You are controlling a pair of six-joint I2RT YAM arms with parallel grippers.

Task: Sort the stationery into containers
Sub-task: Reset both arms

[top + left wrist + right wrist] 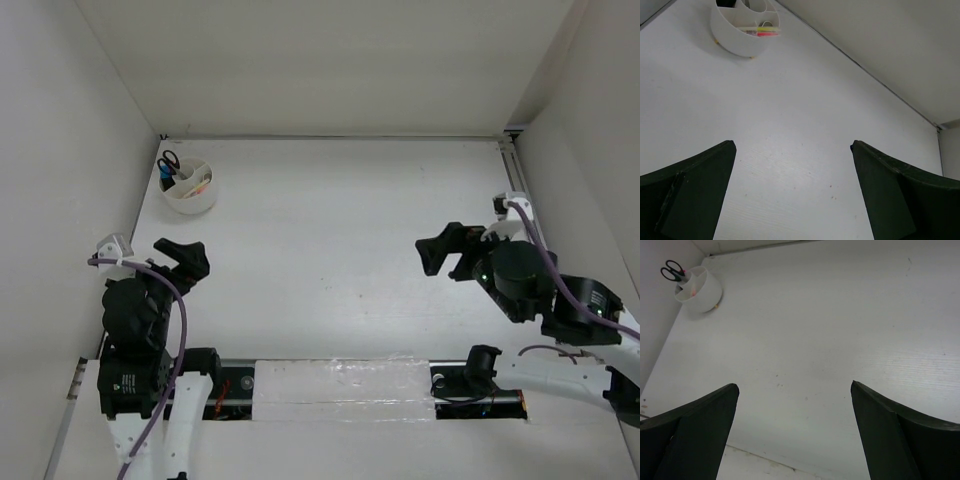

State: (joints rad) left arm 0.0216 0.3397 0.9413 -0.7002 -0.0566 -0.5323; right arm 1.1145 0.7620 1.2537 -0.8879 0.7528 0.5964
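Note:
The round white cup (190, 190) stands at the far left corner of the table, with black-handled scissors (168, 161) upright in a rear compartment and other small pieces inside. In the left wrist view the cup (740, 40) shows a pale-yellow stick and a pink pen (765, 33) lying across its top. In the right wrist view the cup (702, 290) holds the scissors (671, 271). My left gripper (182, 258) is open and empty at the near left. My right gripper (445, 252) is open and empty at the right. The markers and eraser are not clearly visible.
White walls enclose the table on the left, back and right. A taped strip (340, 385) runs along the near edge between the arm bases. A rail (512, 170) runs along the right wall.

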